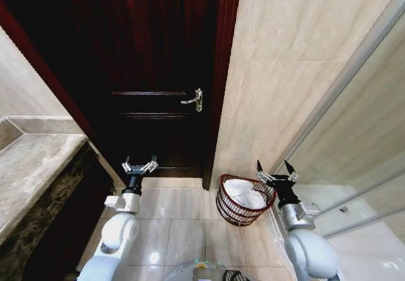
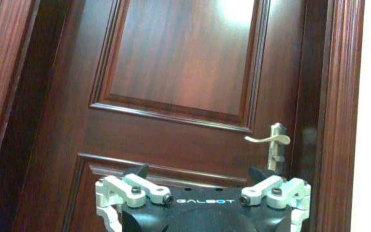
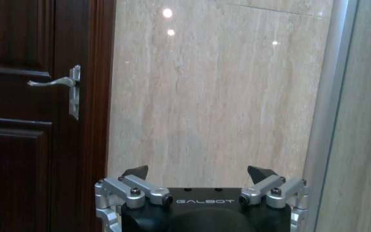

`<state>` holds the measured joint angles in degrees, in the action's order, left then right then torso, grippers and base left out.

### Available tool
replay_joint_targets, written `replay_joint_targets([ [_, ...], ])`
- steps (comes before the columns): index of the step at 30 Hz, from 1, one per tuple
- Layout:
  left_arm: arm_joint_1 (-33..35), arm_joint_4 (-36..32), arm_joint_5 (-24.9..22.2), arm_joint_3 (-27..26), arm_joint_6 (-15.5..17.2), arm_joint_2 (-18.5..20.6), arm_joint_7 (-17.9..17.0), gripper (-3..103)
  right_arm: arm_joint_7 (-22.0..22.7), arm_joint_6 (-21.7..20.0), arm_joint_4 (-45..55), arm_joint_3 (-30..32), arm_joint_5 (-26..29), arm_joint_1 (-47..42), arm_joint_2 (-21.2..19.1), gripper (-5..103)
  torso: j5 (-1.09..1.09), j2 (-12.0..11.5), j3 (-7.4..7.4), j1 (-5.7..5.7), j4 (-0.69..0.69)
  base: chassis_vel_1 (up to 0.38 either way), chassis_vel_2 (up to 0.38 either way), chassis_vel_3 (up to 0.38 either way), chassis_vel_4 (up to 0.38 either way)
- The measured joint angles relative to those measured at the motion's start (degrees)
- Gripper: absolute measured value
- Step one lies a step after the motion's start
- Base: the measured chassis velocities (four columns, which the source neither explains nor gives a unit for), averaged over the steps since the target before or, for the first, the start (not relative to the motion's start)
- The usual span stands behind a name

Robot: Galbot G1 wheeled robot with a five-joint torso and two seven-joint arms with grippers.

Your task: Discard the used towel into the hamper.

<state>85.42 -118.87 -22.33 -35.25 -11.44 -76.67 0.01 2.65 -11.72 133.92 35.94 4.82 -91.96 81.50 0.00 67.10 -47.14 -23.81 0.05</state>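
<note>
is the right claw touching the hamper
Cannot tell. In the head view the right claw, open and empty, sits right at the rim of the hamper, which holds a white towel; overlap hides any gap.

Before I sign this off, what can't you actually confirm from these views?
- Hamper bottom, head view: hidden under the white towel.
- Hamper's right rim, head view: covered by the right end effector.
- Both wrist views face the door and wall, so neither checks the towel.
- Left end effector, open, holds nothing.
</note>
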Motion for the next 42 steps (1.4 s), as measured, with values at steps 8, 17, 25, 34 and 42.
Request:
replay_joint_targets([
  [8,0.2,-0.3,0.0,-0.2,0.0,0.1,0.0,100,0.0,-0.2,0.4,0.0,0.0,-0.1,0.0,100,0.0,2.5,-1.44,-1.09,0.0,0.0,0.0,0.0,0.0],
  [17,0.6,-0.9,0.1,-0.4,0.1,-0.1,0.0,100,-0.1,-0.3,0.5,-0.2,0.0,-0.2,-0.2,100,0.0,5.3,-2.95,-2.35,0.0,0.0,0.0,0.0,0.0],
  [25,1.2,-1.4,0.2,-0.4,0.2,-0.2,0.5,100,-0.1,-0.4,0.5,-0.2,0.1,-0.2,-0.5,100,0.0,7.7,-4.19,-3.46,0.0,0.0,0.0,0.0,0.0],
  [34,1.2,-1.2,0.6,-0.4,0.2,-0.4,0.6,100,0.0,-1.1,0.7,-0.3,0.1,0.0,-0.6,100,0.0,10.7,-5.86,-4.87,0.0,0.0,0.0,0.0,0.0],
  [42,1.1,-1.0,0.8,-0.4,-0.6,-1.0,-0.1,100,0.0,-1.1,0.8,-0.3,0.2,-0.3,-0.5,100,0.0,13.0,-7.11,-5.87,0.0,0.0,0.0,0.0,0.0],
])
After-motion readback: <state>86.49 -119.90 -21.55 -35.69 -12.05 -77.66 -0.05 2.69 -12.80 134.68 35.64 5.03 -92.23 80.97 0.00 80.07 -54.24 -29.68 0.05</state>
